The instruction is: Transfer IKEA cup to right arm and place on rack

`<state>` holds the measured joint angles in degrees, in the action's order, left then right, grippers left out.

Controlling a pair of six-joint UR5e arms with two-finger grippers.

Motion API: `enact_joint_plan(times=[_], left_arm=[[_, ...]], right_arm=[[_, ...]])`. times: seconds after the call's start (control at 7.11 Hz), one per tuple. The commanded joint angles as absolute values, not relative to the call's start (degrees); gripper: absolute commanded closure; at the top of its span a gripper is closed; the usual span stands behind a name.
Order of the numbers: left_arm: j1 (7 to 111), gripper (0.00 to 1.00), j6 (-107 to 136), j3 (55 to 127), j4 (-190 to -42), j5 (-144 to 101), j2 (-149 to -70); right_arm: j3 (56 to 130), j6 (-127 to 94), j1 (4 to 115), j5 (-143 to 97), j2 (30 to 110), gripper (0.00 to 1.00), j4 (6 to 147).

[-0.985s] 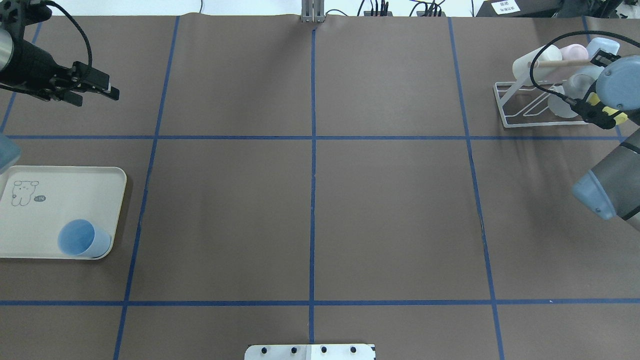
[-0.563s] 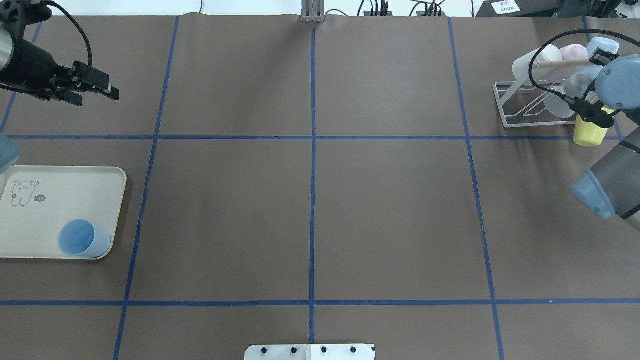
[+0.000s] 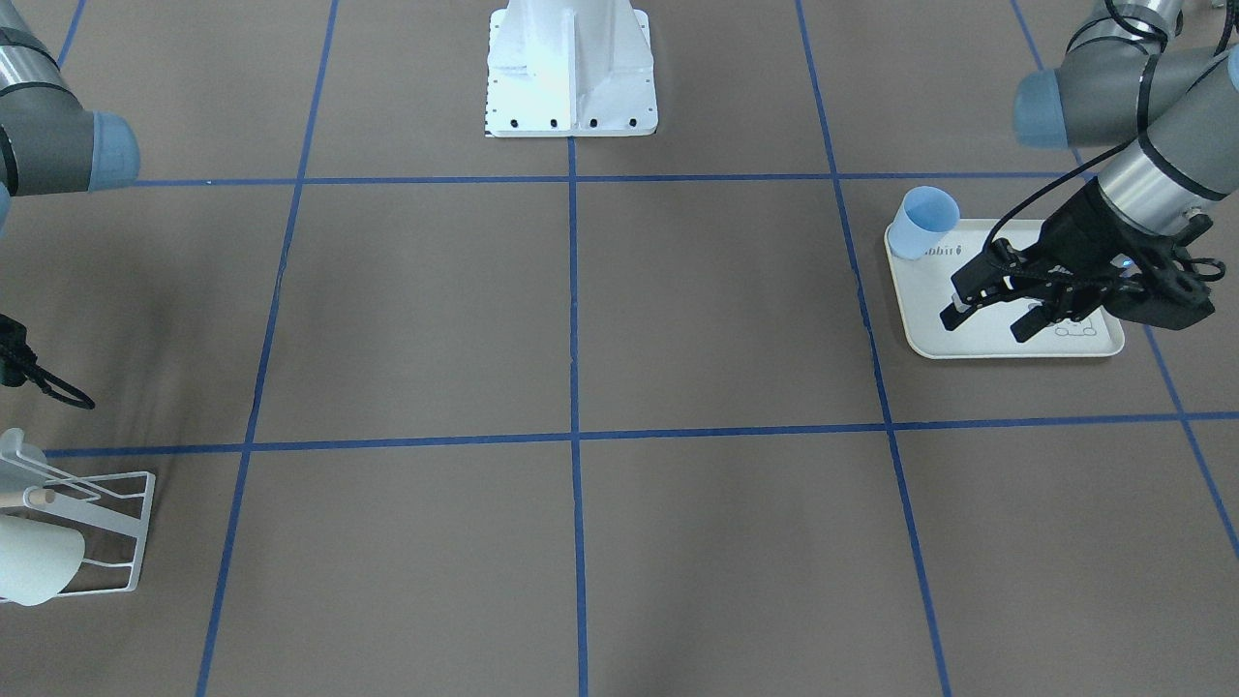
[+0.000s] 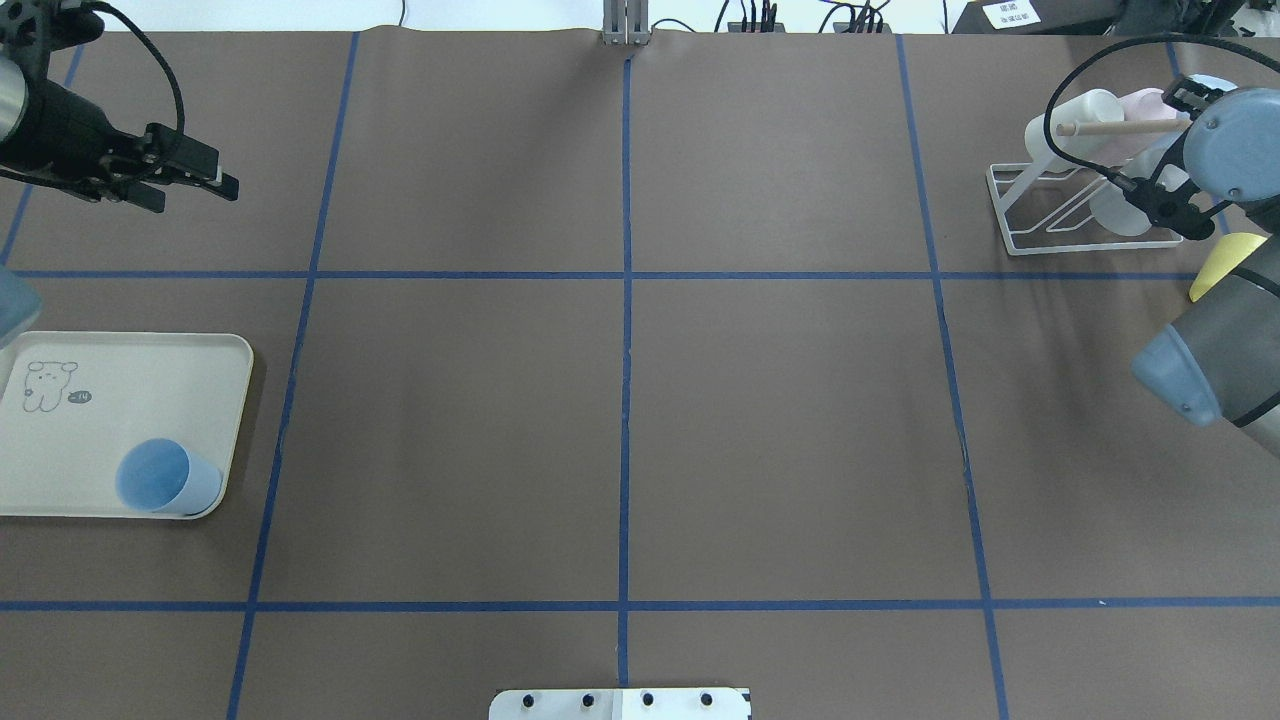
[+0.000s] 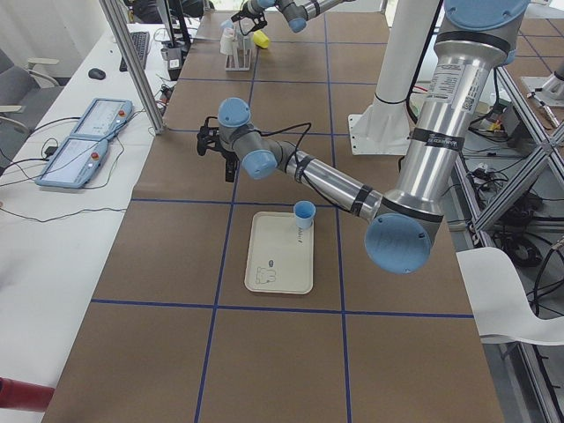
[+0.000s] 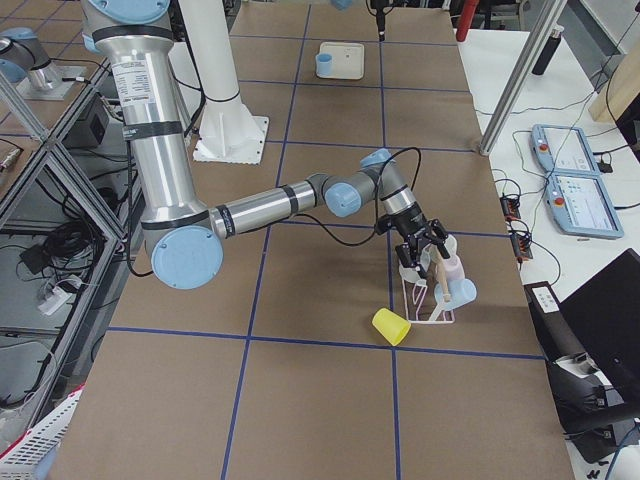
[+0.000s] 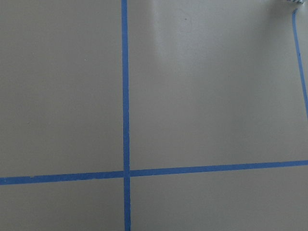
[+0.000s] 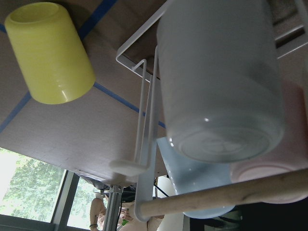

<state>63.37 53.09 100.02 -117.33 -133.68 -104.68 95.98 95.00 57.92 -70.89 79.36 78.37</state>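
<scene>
A blue cup (image 4: pixel 165 477) stands upright on the near corner of the cream tray (image 4: pixel 120 400), also seen as the blue cup (image 3: pixel 921 223). My left gripper (image 3: pixel 987 321) hovers open and empty above the table beyond the tray's far end. A yellow cup (image 4: pixel 1215 262) lies on its side on the table beside the white wire rack (image 4: pixel 1040 215); the right wrist view shows the yellow cup (image 8: pixel 50 53) free. My right gripper (image 6: pixel 425 250) hangs over the rack with spread fingers and holds nothing. The rack carries several pale cups.
The robot's white base plate (image 4: pixel 620 703) sits at the near table edge. Blue tape lines divide the brown table cover (image 4: pixel 620 400). Tablets and cables lie on side benches (image 5: pixel 79 141) beyond the table's far edge.
The yellow cup left my right gripper at the rack, dropped to the table and rolled rightward onto its side. The right wrist shifted slightly at about the same height. The left arm stayed put.
</scene>
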Motion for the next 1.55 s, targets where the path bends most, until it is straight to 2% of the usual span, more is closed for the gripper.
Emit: enact_joint_plan(times=[0.0, 0.7, 1.13, 1.41], left_arm=[[63.4, 0.0, 53.1, 100.0, -117.3, -133.7, -104.7], [63.5, 0.0, 53.5, 100.5, -117.4, -133.6, -104.6], [63.4, 0.0, 53.7, 100.6, -117.4, -133.3, -104.7], [63.4, 0.0, 53.7, 100.7, -117.4, -133.3, -104.8]], right_arm=[[99.8, 94.1, 58.8, -73.2, 80.5, 0.01, 78.4], [111.3, 79.7, 63.5, -87.0, 91.8, 0.01, 78.3], [110.5, 79.5, 69.9, -98.2, 99.2, 0.01, 78.4], [104.4, 80.1, 69.8, -99.4, 100.5, 0.01, 78.3]])
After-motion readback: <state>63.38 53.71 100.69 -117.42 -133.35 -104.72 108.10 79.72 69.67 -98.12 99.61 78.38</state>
